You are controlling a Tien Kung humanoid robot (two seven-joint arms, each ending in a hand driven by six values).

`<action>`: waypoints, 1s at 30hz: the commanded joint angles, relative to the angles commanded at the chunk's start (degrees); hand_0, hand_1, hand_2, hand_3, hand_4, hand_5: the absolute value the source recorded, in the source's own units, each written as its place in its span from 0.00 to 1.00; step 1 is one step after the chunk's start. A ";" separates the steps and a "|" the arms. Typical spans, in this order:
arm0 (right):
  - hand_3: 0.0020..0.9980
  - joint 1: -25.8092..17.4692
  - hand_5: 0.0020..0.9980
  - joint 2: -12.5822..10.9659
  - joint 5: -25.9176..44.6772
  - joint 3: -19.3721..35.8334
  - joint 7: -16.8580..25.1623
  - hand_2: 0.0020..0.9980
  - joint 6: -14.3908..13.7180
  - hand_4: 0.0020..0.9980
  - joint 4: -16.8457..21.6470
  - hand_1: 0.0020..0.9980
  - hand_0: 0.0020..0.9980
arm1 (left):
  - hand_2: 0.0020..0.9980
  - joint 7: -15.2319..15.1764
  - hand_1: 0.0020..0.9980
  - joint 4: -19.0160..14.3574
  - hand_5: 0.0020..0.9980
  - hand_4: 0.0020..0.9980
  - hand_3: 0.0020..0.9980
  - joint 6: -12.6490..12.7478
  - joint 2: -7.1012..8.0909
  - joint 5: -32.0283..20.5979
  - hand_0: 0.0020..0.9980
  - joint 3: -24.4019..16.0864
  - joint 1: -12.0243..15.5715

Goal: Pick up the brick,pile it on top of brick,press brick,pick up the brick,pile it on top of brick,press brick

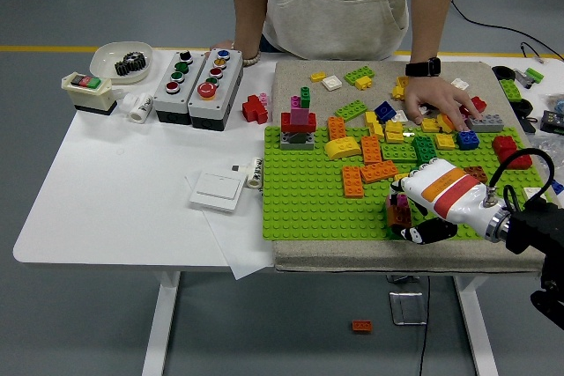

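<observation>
Robot hand holds a small brick stack at the near edge of the green baseplate

The right hand (421, 210) curls its fingers around the brick stack (398, 214) on the green baseplate (304, 195), so this looks like the pressing step. Next it should let go and reach for a loose brick like the orange brick (352, 181). A white bowl (115, 61) at the far left corner of the tabletop holds a black gear (129, 62). A person's hand (441, 103) rests on the far bricks.

brick stack (398, 210) mostly hidden by right hand (421, 209); person cropped above chest

Bare green baseplate (304, 204) left of the right hand (423, 209); loose bricks (379, 143) beyond
</observation>
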 joint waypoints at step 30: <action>0.68 -0.11 0.35 -0.09 0.00 0.65 0.25 0.25 -0.68 0.90 0.47 0.18 0.25 | 0.82 -0.14 0.81 0.02 0.67 0.71 0.62 -0.01 0.01 -0.46 0.85 0.22 -0.21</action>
